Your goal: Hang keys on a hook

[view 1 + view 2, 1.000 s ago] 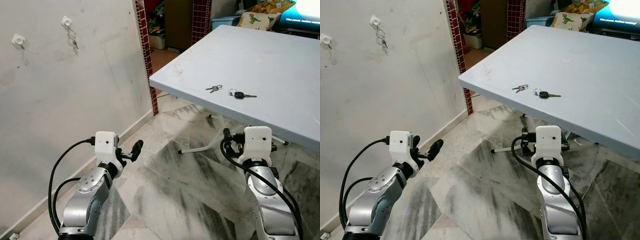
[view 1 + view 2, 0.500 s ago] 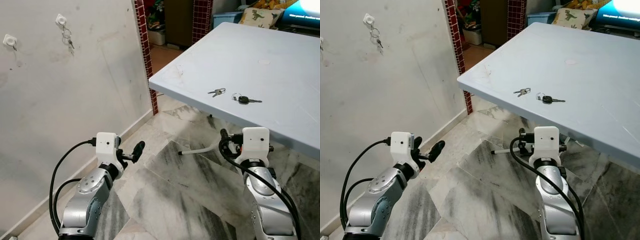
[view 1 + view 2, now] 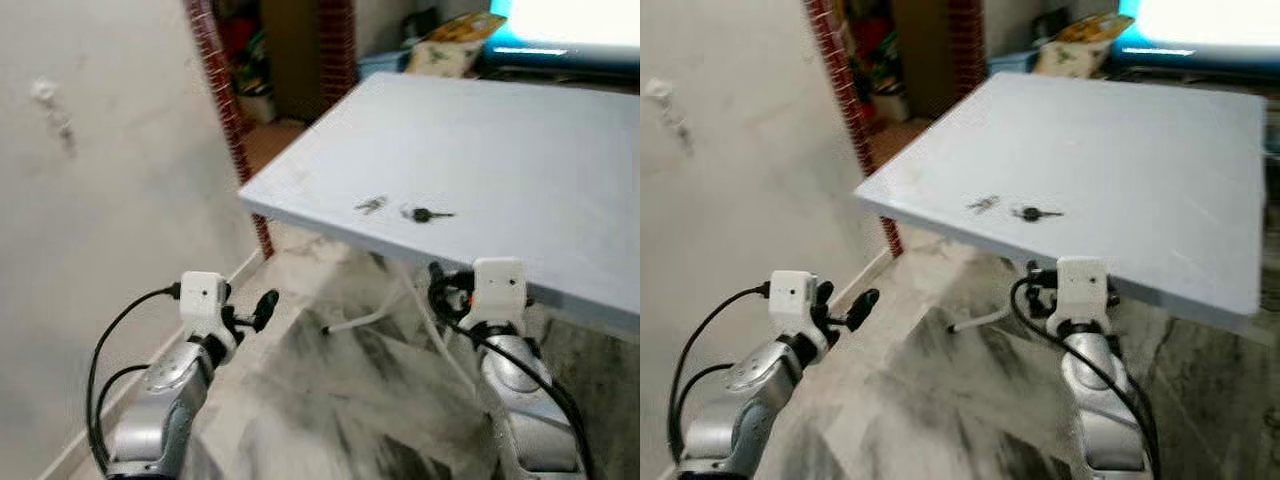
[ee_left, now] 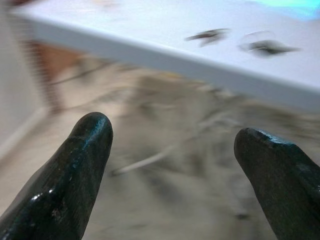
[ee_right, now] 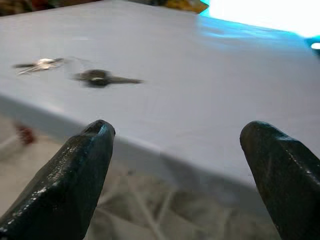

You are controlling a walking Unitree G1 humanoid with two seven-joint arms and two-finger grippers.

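The right claw (image 5: 177, 165) is spread wide and empty, held a little higher than the near edge of the tabletop (image 3: 520, 150). The black-headed key (image 3: 425, 214) lies on the tabletop just beyond it, with the silver keys (image 3: 371, 205) beside that key. The left claw (image 4: 172, 165), also spread and empty, hangs in front of the tabletop's left corner, forearm raised over the marble floor (image 3: 330, 400).

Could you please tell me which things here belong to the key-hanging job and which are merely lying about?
Job: silver keys; black-headed key; wall hook, blurred; left gripper; right gripper, both open.

Lying about: table; patterned cushion; bright screen.
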